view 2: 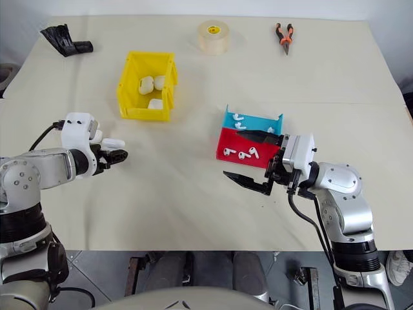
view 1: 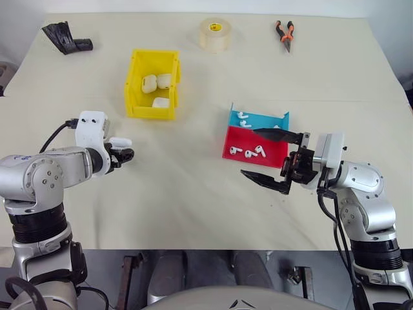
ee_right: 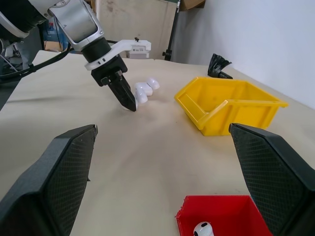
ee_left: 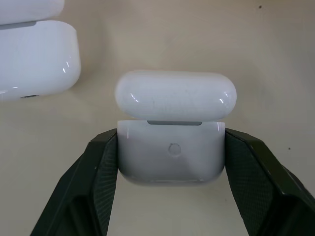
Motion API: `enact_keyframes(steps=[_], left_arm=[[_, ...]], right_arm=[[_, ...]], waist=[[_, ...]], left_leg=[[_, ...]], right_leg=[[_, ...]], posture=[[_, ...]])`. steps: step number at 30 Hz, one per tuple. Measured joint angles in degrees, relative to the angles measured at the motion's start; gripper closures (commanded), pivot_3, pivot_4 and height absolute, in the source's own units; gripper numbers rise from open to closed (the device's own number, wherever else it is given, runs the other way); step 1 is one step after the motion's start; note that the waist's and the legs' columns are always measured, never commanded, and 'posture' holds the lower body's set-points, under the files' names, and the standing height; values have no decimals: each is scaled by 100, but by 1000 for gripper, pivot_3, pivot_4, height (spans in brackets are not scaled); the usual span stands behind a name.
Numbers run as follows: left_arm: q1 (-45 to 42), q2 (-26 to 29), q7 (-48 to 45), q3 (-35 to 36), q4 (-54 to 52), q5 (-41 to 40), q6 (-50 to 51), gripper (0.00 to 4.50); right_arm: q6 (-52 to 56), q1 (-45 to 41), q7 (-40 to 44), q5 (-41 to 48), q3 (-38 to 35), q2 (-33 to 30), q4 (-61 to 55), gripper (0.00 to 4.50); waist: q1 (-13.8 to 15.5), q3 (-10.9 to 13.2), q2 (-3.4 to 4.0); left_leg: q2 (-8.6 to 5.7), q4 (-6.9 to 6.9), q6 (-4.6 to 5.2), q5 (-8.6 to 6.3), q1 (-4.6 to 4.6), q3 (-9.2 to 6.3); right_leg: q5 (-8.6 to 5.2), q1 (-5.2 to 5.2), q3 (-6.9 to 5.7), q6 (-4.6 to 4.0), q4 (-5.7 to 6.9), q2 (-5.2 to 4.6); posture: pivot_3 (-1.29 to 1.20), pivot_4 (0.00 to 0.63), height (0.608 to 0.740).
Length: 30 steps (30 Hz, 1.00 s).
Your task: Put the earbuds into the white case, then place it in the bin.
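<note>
My left gripper [ee_left: 171,196] is shut on the white case [ee_left: 171,155], its black fingers [ee_left: 93,177] pressing both sides of the body, and the case's lid is closed. A second white case [ee_left: 34,59] lies close by on the table. From the head, my left gripper [view 1: 124,155] sits left of centre, in front of the yellow bin [view 1: 151,111], which holds three white cases. Earbuds [view 1: 248,152] lie in the red tray [view 1: 277,150]; more earbuds [view 1: 243,118] lie in the blue tray [view 1: 264,121]. My right gripper [view 1: 274,159] hangs open and empty at the red tray's near edge.
A roll of tape [view 1: 215,33], orange-handled pliers [view 1: 285,33] and a black object [view 1: 64,37] lie along the far edge of the table. Bare cloth stretches between the two grippers and along the near edge.
</note>
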Motion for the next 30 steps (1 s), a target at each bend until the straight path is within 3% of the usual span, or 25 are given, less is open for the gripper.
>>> enact_keyframes(steps=[2, 7, 12, 17, 22, 27, 30], left_arm=[[353, 42, -400, 36, -91, 36, -559, 1701], [1790, 27, -2506, 284, -365, 77, -3328, 1701], [2416, -584, -4358, 231, -475, 75, -5764, 1701], [2167, -1497, -5190, -806, -305, 236, -7060, 1701], [1359, -2410, -5804, -2036, 759, 927, -8481, 1701], [757, -3096, -6294, -2499, 1689, 1102, -9512, 1701], [571, -3231, -6682, -2693, 2023, 1069, -9762, 1701]], right_arm=[[12, -4, -7, -1, -1, -34, 1, 0], [109, -47, 10, 0, -117, -295, 41, 0], [213, -106, 91, -1, -391, -758, 268, 0], [402, 60, 98, 1, -855, -1328, 355, 0], [1002, 1116, -34, 39, -1675, -1896, -57, 0], [1950, 2022, -253, 24, -2307, -2380, -492, 0], [2510, 2244, -415, -16, -2502, -2656, -691, 0]], waist=[[0, 0, 0], [-10, 1, 0], [35, 1, 2], [161, 1, 3], [242, -2, 7], [250, -1, 7], [224, -2, 9]], left_leg=[[-1, 0, 0, 0, 0, 0], [3, -1, -1, 1, -6, 1], [-16, -1, 4, 0, -6, 19], [-29, 6, 30, -8, -7, 15], [-35, 37, 60, -25, -8, 14], [-35, 65, 67, -29, -7, 20], [-34, 66, 71, -31, 1, 23]], right_leg=[[0, -1, -8, 0, 0, -5], [-2, 0, -35, -5, -21, -13], [-3, 25, -74, -7, -57, -38], [2, 44, -83, 3, -73, -51], [12, 79, -89, 22, -82, -52], [18, 89, -85, 34, -94, -50], [18, 94, -79, 35, -104, -48]], posture=[[0, 150, 740], [0, 150, 740], [0, 150, 740], [0, 150, 740], [0, 150, 740], [0, 150, 740], [0, 150, 740]])
